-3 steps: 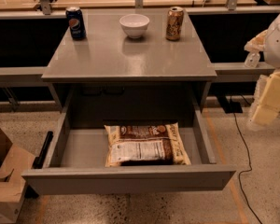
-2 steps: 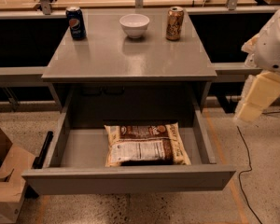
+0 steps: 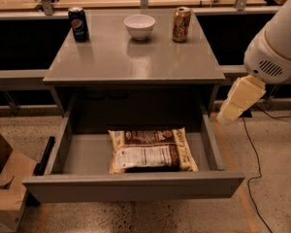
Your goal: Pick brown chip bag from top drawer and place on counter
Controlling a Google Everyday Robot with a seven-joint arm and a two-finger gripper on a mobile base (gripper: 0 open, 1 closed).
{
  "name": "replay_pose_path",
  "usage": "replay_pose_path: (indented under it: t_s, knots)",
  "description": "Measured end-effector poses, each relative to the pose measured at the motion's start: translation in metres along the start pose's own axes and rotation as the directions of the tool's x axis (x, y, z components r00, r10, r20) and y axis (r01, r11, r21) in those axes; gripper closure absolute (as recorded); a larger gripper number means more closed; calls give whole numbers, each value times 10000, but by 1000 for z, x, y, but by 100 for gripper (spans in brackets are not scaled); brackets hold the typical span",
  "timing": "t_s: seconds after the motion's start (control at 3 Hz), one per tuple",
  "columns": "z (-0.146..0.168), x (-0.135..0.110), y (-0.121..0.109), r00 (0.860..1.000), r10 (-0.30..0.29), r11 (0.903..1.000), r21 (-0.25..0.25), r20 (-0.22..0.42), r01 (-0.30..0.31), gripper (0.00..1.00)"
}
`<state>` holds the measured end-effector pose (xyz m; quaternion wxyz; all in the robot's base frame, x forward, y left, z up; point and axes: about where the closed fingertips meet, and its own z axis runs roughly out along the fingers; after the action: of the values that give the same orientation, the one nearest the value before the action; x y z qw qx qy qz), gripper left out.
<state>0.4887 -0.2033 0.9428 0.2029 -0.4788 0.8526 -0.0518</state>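
**Figure.** The wide, shallow grey metal top drawer is shown open in the lower half of the frame, beneath the flat, smooth grey square desk. The crinkly, pillow-shaped brown chip bag, dark in the middle with cream-tan edges and a white label panel facing up, is seen lying flat on the drawer floor, right of centre and near the front panel. Along the upper edge of the desk, a dark blue soda can, a small white bowl and a brown-and-gold soda can are set upright in a row, well apart. The cream-coloured gripper is at the right of the frame, outside the drawer's right wall and apart from the bag. Whether it is wide or narrow cannot be told. A brown cardboard box is seen on the speckled floor at lower left.
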Motion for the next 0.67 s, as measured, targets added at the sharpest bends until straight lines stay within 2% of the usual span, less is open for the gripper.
replay_pose_path:
  t_s: [0.33, 0.67]
  knots:
    - [7, -4, 11, 9997, -59, 9990, -437, 236, 69, 0]
    - [31, -20, 28, 9978, 215, 9965, -822, 631, -163, 0]
